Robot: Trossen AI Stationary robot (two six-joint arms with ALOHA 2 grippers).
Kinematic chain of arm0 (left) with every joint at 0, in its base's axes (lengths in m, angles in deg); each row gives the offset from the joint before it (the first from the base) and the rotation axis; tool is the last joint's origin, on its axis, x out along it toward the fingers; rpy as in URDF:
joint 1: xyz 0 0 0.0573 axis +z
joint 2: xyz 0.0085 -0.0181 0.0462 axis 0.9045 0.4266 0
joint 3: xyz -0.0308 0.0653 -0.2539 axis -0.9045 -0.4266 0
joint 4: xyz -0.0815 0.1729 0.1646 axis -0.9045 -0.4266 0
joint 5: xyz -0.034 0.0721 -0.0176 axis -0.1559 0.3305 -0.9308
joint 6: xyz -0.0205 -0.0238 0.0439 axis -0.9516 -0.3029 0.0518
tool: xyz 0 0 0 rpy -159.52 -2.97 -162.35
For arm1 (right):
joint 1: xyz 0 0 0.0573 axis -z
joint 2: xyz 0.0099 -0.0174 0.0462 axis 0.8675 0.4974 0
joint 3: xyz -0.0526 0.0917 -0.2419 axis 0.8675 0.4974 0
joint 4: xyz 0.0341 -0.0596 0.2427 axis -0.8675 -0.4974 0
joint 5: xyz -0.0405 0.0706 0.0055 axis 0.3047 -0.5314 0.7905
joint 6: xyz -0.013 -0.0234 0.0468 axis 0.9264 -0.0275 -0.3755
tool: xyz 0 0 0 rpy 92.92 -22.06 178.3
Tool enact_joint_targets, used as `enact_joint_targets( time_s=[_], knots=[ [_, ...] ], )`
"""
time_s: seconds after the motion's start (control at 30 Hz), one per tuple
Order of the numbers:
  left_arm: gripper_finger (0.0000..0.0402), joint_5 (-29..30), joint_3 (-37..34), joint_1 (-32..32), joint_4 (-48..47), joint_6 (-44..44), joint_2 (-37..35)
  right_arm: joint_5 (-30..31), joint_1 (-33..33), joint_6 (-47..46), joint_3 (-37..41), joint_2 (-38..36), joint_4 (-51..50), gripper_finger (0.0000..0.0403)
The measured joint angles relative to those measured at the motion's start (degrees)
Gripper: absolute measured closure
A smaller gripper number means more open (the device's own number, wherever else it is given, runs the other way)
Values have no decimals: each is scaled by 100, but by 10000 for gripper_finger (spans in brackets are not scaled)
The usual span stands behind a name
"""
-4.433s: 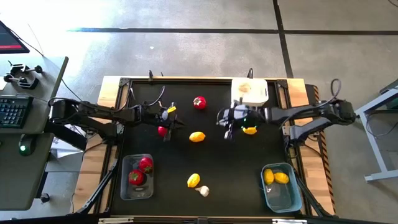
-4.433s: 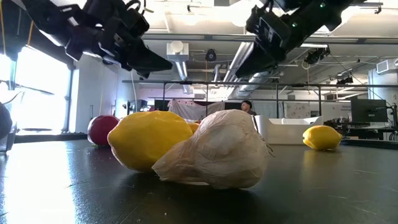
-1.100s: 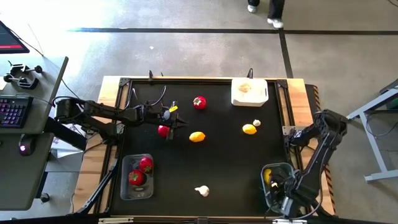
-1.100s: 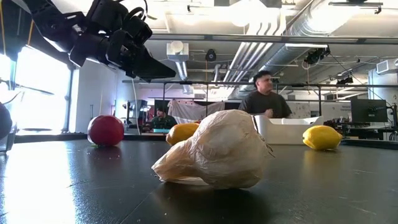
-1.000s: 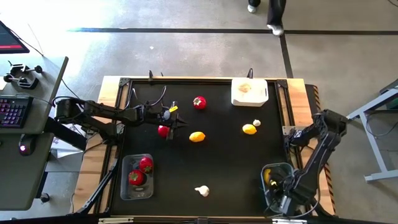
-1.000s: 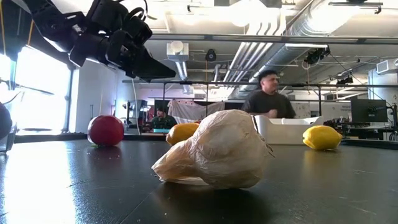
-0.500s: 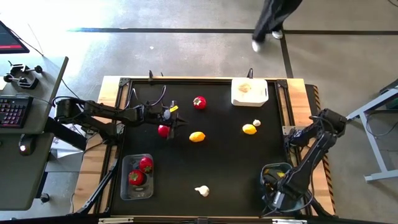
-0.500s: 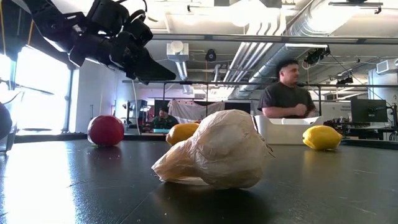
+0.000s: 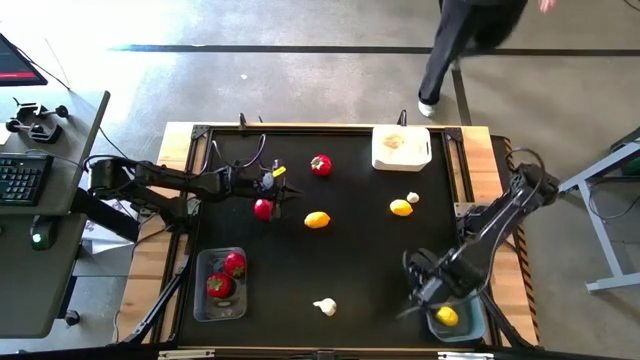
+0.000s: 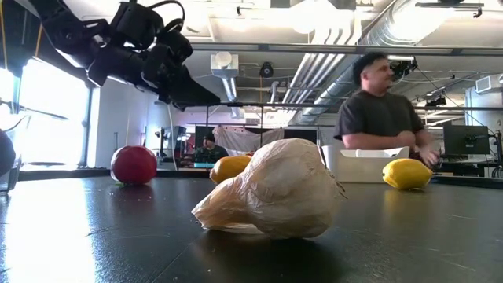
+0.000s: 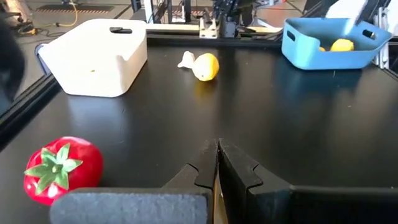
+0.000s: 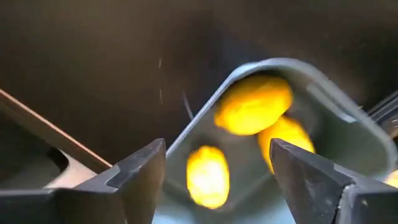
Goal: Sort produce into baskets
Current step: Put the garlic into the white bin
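Note:
My right gripper hangs open, pointing down, just left of the blue-grey tub at the near right; it holds nothing. Three yellow pieces lie in that tub. My left gripper is shut on nothing and hovers at mid-left above a red piece. Lying loose on the table are a second red piece, a yellow one, another yellow one beside a garlic bulb, and a garlic bulb near the front edge. The clear tub holds two red pieces.
The white tub stands at the far edge, right of centre, with something pale inside. A person walks past beyond the far edge. A desk with a keyboard stands left of the table. The table's middle, between the loose pieces, is bare black surface.
My right gripper has come up from over the blue-grey tub and swung toward the table's left, and now stands beside the tub's left rim. The yellow pieces stay in the tub. The person beyond the far edge has walked to the right.

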Motion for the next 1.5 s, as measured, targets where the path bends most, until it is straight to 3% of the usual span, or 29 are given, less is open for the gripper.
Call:
enact_joint_targets(
  time_s=[0.1,0.2,0.37,0.8,1.17,1.5],
  knots=[
    [401,3,-56,61,56,-1,0,405,536,-155,146,-314,-477,137],
    [401,115,-69,163,112,-60,0,640,1304,-913,408,-698,-871,141],
    [401,445,-69,422,105,-97,0,1117,2623,-1143,1007,-1253,-768,142],
    [401,522,-72,983,104,-109,0,2039,5362,349,2532,-1416,1216,142],
    [401,518,-73,1085,101,-125,0,2332,6001,1150,3395,-1413,2438,151],
    [402,511,-73,1083,144,-153,0,2299,6049,1408,3759,-1413,2965,232]
  ],
)
